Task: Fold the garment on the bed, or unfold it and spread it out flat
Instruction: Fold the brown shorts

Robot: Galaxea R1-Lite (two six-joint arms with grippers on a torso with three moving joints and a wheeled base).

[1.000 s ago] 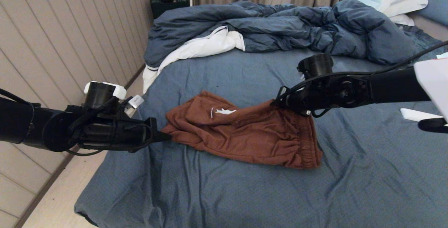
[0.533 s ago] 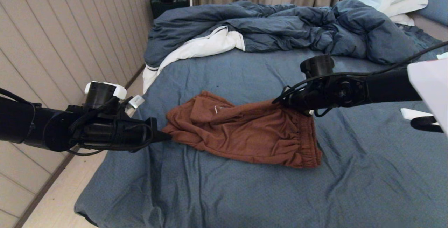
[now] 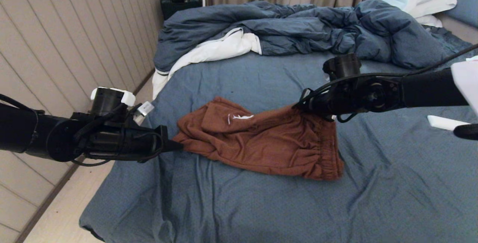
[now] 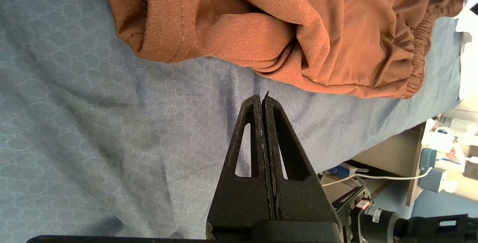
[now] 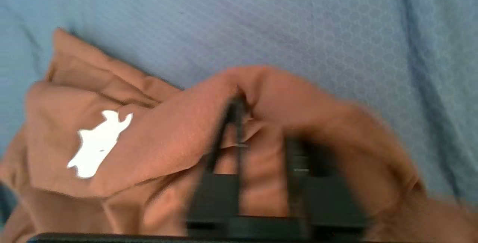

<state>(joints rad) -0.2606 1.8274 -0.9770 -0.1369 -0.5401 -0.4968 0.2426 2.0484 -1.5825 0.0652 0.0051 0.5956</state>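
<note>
Plainly the job is only partly done: on the bed (image 3: pixel 261 205) the garment (image 3: pixel 269 142) lies mid-sheet in a rumpled, doubled-over heap, neither folded nor flat. The right gripper (image 5: pixel 261 123), at its far right edge, has its jaws parted with cloth bunched between them, while the left gripper (image 4: pixel 262 99) is pressed closed and empty just beside the near left hem. Whether the right fingers grip anything I cannot tell; drawstring hidden

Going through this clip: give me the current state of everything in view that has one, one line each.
garment: crumpled, not flat, lying on the sheet.
left gripper: shut, empty, tips just short of the garment's edge.
right gripper: fingers parted, fabric bunched around them.
duvet: rumpled, heaped at the bed's far end.
bed: sheet wrinkled.
</note>
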